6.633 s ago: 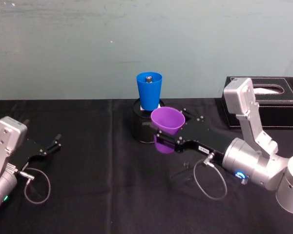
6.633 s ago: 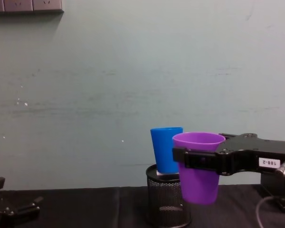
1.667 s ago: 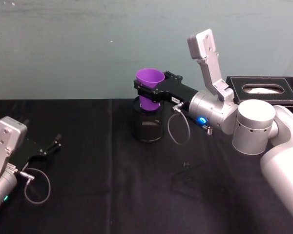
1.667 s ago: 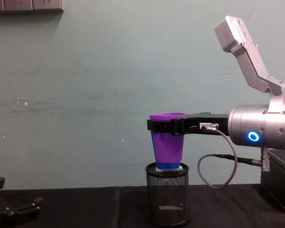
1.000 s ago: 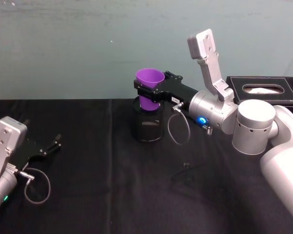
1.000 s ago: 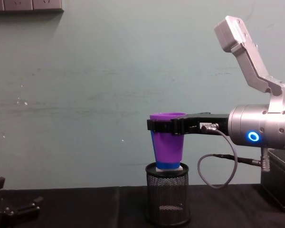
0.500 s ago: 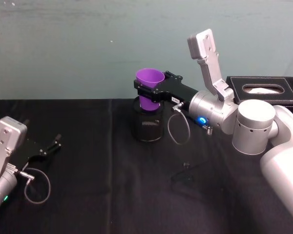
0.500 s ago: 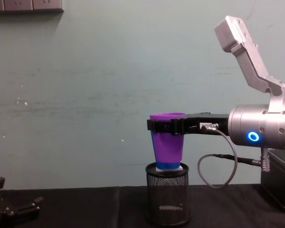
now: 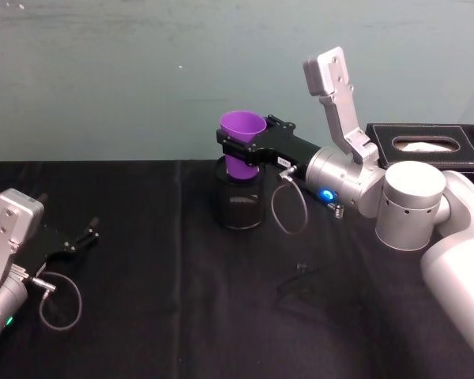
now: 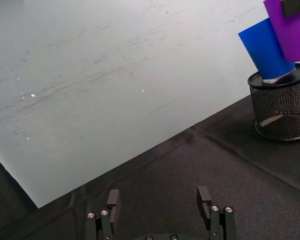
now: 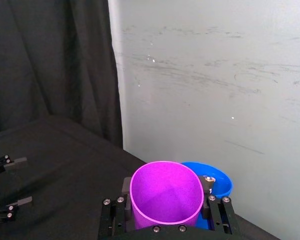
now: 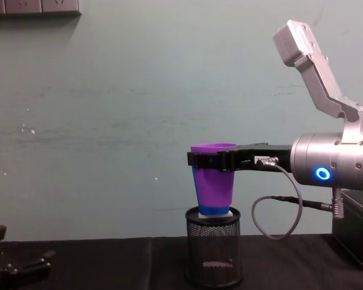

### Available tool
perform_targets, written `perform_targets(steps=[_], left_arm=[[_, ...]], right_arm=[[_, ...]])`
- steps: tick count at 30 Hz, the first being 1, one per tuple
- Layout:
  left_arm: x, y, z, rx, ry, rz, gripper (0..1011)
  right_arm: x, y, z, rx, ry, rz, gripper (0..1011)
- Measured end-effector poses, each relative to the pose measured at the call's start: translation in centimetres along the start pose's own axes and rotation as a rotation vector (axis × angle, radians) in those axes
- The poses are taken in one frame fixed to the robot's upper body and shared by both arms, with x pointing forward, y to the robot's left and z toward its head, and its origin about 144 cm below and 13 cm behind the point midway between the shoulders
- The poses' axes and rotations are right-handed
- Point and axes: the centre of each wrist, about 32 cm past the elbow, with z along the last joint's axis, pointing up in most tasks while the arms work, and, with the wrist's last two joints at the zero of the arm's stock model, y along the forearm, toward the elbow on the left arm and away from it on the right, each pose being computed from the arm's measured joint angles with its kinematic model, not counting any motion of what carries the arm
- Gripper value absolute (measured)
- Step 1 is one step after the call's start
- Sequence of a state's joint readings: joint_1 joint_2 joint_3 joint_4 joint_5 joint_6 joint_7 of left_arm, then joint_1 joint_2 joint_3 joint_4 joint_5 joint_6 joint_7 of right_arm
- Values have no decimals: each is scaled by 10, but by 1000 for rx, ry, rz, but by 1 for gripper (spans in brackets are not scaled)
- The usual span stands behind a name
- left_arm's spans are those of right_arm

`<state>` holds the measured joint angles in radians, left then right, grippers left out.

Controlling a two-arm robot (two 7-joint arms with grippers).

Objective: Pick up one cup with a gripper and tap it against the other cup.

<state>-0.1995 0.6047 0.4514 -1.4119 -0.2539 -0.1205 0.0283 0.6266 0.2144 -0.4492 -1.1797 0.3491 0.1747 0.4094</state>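
Black tabletop (image 9: 166, 316); purple cup (image 9: 242, 126) in right gripper (image 9: 242, 150)

Bare table (image 9: 142, 316) left of pen holder (image 9: 237, 209), wall (image 9: 103, 79) behind blue cup (image 10: 266, 50); tissue box (image 9: 458, 178) right

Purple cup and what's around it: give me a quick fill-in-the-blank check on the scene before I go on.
The right gripper is shut on the purple cup, whose mouth faces ____.
The mesh pen holder stands directly ____ the blue cup.
The left gripper sits at the left of the table with its fingers ____.
Missing words: up; under; open.
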Motion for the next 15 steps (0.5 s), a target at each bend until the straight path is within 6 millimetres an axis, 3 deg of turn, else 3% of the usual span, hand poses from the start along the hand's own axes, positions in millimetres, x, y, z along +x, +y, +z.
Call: perform_targets(steps=[15], left_arm=[[0,0,0,0,0,0,1000]], right_arm=[[0,0,0,0,0,0,747]])
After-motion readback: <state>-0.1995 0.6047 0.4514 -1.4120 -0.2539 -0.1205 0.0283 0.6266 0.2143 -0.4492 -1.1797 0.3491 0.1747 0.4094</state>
